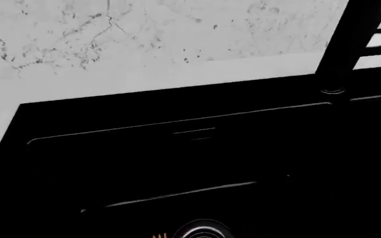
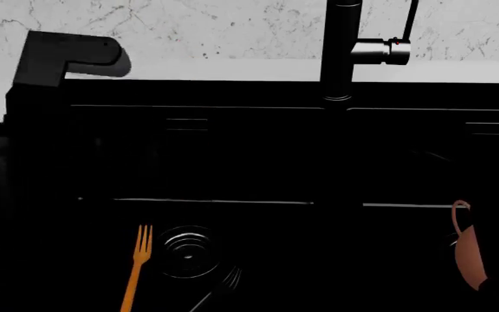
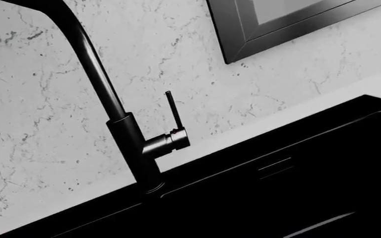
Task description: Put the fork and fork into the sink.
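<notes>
- My left arm is over the sink, left of the drain; neither gripper shows, so I cannot tell how wide they are open or what they hold.
- The orange fork lies just left of the drain, tines toward the faucet, long axis nearly front to back.
- The black fork lies just right of the drain, leaning diagonal.
- Risk, I judge: black on black, it is easily overlooked.
</notes>
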Tool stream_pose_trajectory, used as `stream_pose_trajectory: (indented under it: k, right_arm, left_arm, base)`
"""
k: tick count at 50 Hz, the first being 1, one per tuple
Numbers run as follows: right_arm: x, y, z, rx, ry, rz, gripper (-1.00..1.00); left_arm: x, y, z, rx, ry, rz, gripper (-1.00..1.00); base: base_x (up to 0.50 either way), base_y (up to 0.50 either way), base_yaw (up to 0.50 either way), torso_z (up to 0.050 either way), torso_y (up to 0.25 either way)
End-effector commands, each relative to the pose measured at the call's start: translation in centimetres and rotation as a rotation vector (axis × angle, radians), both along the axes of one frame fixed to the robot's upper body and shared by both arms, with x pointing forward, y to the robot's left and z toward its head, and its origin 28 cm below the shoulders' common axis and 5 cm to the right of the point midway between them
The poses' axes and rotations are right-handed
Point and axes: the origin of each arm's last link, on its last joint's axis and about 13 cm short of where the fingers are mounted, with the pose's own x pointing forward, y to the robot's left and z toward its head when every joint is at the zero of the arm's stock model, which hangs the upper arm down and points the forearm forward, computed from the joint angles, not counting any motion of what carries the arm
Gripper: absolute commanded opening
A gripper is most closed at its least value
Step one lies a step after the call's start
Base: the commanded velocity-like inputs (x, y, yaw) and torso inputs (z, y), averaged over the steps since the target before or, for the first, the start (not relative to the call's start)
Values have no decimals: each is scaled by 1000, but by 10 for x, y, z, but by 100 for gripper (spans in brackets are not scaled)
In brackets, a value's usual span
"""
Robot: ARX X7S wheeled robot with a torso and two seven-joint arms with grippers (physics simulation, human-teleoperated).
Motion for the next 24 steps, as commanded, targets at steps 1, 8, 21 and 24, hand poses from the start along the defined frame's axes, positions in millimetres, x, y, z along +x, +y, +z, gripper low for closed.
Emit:
stream_pose_trajectory:
  k: [1, 8, 21, 24]
  right_arm:
    - [2, -3, -2, 15, -19, 3, 100]
    - [-3, -6, -4, 19, -20, -8, 100]
    - [-9, -1, 1, 15, -23, -8, 100]
    - [-9, -1, 2, 14, -20, -9, 100]
  left_arm:
    - [-71, 0, 56, 2, -314, -62, 100]
    - [-111, 2, 47, -19, -386, -62, 100]
    - [-160, 11, 22, 1, -407, -35, 100]
    - [-175, 11, 16, 15, -411, -65, 100]
  base:
    - [0, 0, 0, 0, 0]
    - [0, 0, 0, 0, 0]
    - [0, 0, 0, 0, 0]
    - [0, 0, 0, 0, 0]
